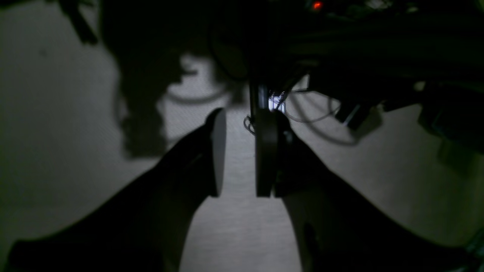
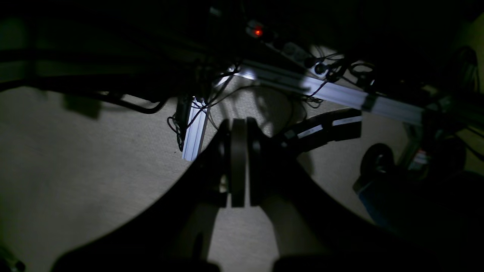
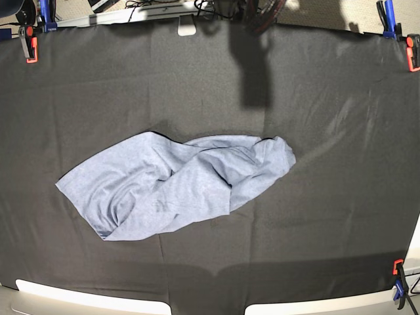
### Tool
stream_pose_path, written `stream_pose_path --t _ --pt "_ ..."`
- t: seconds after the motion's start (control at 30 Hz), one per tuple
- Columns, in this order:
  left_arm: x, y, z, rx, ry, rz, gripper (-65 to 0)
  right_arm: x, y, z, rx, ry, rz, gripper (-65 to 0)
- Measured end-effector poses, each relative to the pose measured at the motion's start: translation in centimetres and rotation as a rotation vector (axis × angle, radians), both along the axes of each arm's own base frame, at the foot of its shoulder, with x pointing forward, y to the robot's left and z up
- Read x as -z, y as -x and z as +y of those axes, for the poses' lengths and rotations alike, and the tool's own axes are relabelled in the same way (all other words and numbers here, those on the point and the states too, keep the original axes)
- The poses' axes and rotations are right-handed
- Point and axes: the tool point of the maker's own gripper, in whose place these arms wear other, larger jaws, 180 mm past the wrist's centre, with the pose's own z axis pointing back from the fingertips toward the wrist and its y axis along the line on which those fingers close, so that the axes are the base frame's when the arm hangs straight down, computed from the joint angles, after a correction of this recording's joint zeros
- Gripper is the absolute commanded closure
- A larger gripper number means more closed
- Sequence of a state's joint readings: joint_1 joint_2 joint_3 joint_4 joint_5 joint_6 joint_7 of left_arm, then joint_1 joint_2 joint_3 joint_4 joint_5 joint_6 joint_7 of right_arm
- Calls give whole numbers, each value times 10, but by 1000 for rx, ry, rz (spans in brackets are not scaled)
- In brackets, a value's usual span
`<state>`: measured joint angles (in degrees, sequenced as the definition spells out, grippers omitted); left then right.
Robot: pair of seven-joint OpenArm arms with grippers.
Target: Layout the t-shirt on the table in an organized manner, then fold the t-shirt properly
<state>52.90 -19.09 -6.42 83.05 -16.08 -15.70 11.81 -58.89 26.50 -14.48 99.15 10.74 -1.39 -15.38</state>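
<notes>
Blue-grey cloth, the t-shirt [image 3: 177, 187], is seen bunched up near the middle of the table [image 3: 328, 98], a bit toward the left edge in the base view. Its long side is stretched from left to right. Neither arm is seen over it, so the nearer one cannot be told. The left claw [image 1: 240, 156] is held partly open with nothing in it. The right claw [image 2: 239, 170] is pressed closed and empty.

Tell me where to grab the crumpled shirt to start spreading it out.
Probably the t-shirt's flat pointed corner at the base view's left end, approached from that side: it lies thin on the table and clear of the twisted folds in the middle. The bunched right end looks thicker and harder to pinch as one layer.
</notes>
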Motion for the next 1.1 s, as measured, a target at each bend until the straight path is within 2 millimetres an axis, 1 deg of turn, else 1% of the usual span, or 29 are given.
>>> stream_pose_path --t 0.03,0.13,0.3,0.43,0.57,0.73,0.83,0.87,0.9,0.97,1.0,1.03,1.07,1.1 --pt "-8 -4 0 19 0 -19 -125 -9 -4 -1 7 0 -13 0" --pt "-34 -22 -1 95 -5 -85 -126 -33 -27 -13 22 19 -83 0" --pt "-70 -68 -9 210 -9 -201 -126 -68 -78 -50 51 107 -233 0" --pt "-98 -103 -17 311 -54 -318 -126 -93 -108 -66 114 115 -325 0" --pt "-123 -149 -23 322 -92 -460 -126 -120 -137 -81 159 128 -422 0" --pt "-143 -201 -23 325 -123 -588 -126 -150 -185 -92 191 135 -579 0" --pt "-155 -231 -23 325 -140 -651 -136 -156 -207 -93 204 137 -619 0" --pt "-159 -241 -23 324 -149 -664 -153 -158 -213 -93 208 138 -622 0" --pt "-163 -250 -23 322 -156 -683 -174 -158 -219 -89 183 127 -623 -7" --pt "-175 -269 -23 322 -169 -732 -210 -162 -229 -81 128 103 -636 -138" --pt "-181 -279 -23 324 -174 -757 -217 -163 -233 -77 109 94 -641 -198" --pt "-186 -286 -26 325 -173 -782 -218 -165 -236 -76 109 90 -651 -245" --pt "-192 -294 -30 332 -168 -805 -218 -166 -238 -77 112 92 -656 -276" --pt "-197 -301 -37 343 -159 -826 -218 -165 -237 -77 113 96 -652 -286"
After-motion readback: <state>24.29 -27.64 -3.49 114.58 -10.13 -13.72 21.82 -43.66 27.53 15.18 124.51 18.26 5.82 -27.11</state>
